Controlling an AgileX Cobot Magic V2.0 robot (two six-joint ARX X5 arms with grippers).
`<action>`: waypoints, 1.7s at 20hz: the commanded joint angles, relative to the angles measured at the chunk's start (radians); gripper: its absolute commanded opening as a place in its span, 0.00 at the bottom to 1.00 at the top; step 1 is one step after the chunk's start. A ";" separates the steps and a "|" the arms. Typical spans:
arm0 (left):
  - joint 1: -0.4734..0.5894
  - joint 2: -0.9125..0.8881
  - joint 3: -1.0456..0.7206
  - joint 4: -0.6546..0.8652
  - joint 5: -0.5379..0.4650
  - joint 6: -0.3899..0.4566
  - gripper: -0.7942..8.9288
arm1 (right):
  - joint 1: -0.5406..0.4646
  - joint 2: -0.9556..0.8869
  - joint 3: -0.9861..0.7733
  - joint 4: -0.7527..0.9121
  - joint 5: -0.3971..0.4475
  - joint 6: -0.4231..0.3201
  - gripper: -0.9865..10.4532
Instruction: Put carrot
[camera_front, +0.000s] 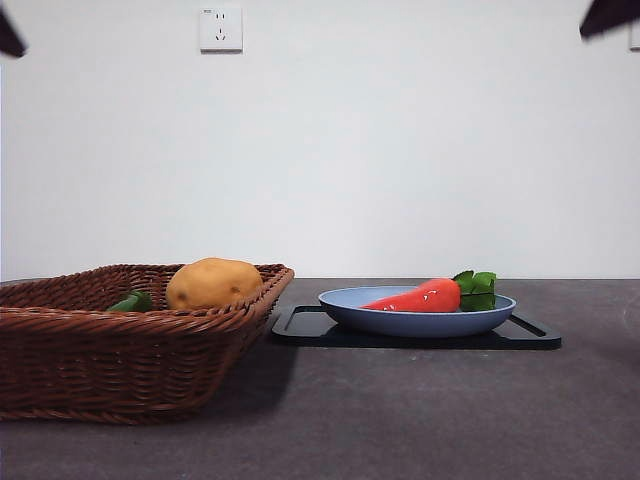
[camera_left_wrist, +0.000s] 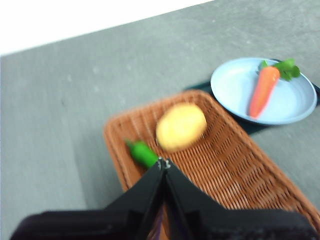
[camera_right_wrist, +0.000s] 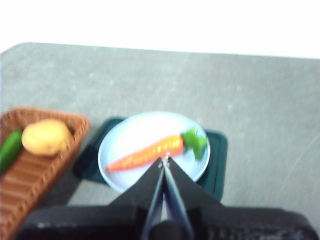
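Observation:
The carrot (camera_front: 422, 296) is red-orange with a green leafy top and lies on a pale blue plate (camera_front: 345, 300) that sits on a black tray (camera_front: 300, 326). It also shows in the left wrist view (camera_left_wrist: 263, 90) and the right wrist view (camera_right_wrist: 145, 154). My right gripper (camera_right_wrist: 164, 161) is shut and empty, raised above the plate and carrot. My left gripper (camera_left_wrist: 163, 163) is shut and empty, raised above the wicker basket (camera_left_wrist: 235, 165). In the front view the arms show only as black tips at the top left corner (camera_front: 10, 35) and the top right corner (camera_front: 610, 15).
The brown wicker basket (camera_front: 80, 345) stands at the front left and holds a tan-yellow potato (camera_front: 212, 283) and a small green vegetable (camera_front: 132, 301). The plate (camera_right_wrist: 125, 140) and its tray stand just to the right of the basket. A wall with a socket (camera_front: 221, 29) is behind.

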 joint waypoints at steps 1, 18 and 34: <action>0.000 -0.122 -0.073 0.026 -0.004 -0.058 0.09 | 0.010 -0.024 -0.100 0.067 0.006 0.012 0.09; -0.007 -0.211 -0.090 -0.005 -0.005 -0.055 0.09 | 0.007 -0.011 -0.111 0.024 0.006 0.026 0.09; 0.223 -0.663 -0.600 0.285 0.001 -0.004 0.09 | 0.007 -0.013 -0.111 0.025 0.006 0.026 0.09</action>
